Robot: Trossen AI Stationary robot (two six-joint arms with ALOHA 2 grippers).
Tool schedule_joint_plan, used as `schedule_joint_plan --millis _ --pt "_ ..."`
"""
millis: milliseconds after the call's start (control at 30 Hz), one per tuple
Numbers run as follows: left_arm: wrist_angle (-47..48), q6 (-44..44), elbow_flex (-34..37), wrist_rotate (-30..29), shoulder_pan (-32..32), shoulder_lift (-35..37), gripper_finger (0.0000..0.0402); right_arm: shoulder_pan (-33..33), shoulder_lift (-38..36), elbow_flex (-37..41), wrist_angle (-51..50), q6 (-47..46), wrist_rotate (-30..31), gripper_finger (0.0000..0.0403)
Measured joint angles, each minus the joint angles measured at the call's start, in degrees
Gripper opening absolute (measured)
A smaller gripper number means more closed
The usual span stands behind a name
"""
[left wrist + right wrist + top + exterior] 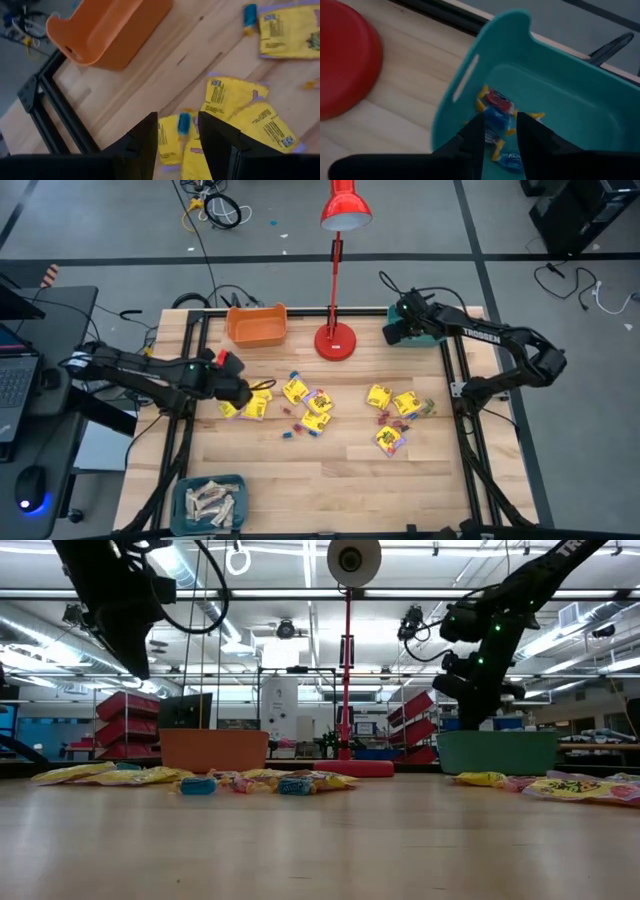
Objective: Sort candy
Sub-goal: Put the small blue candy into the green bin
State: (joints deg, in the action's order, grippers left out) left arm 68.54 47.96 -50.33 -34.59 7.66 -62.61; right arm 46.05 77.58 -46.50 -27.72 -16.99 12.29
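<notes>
Right gripper hangs over the teal bin at the table's far right corner, its fingers apart with a blue-wrapped sweet showing in the gap between them; whether that piece is loose or still brushing a pad I cannot tell. Below it in the bin lie a red piece and another blue one. The likely trouble here is a wrapper clinging to a finger and riding back out when the arm lifts, or the sweet dropping onto the near wall, since the gripper sits close to that side and not over the bin's middle. Left gripper hovers with its fingers spread above the yellow packets near the table's left edge, a small blue sweet right between the fingers and lying on a packet. Closing there could pinch the packet along with the sweet, or drag the overlapping packets out of place. More yellow packets and tiny pieces are scattered across the table's middle and towards its right side; the orange bin stands by the far edge just beside the red lamp base, and pale bars fill a teal bin at the near left corner.
</notes>
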Motion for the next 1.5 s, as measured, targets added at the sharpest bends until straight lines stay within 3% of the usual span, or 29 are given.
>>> schedule_joint_plan --millis 167,367,733,900,1133,1233,1500 --pt "0.04 -2.76 0.00 3.58 -1.63 -1.49 0.0143 -1.57 -1.95 -0.01 0.21 -0.87 0.00 0.0099" --pt "-1.73 -21.09 0.00 4.88 -1.75 -4.70 0.0143 -3.19 -2.98 -0.01 0.24 -0.89 0.00 0.0099" --pt "-6.77 -38.73 0.00 6.76 -1.79 -6.01 0.0143 -6.59 -3.02 0.00 0.25 -0.10 0.00 0.0099" --pt "-8.14 -40.28 0.00 8.33 -1.79 -5.98 0.0143 -11.67 -4.19 -0.02 1.24 1.96 -0.36 0.0099" --pt "-7.81 -40.23 1.48 9.21 -1.89 -5.73 0.0143 -19.40 -11.28 -0.01 4.02 2.14 1.34 0.0099" --pt "-8.41 -39.88 4.50 9.92 -2.38 -5.38 0.0143 -22.45 -14.49 -0.02 4.10 1.20 1.40 0.0099" --pt "-9.54 -40.08 4.48 9.81 -4.13 -5.03 0.0143 -29.70 -18.56 0.00 4.15 -1.52 1.67 0.0099"
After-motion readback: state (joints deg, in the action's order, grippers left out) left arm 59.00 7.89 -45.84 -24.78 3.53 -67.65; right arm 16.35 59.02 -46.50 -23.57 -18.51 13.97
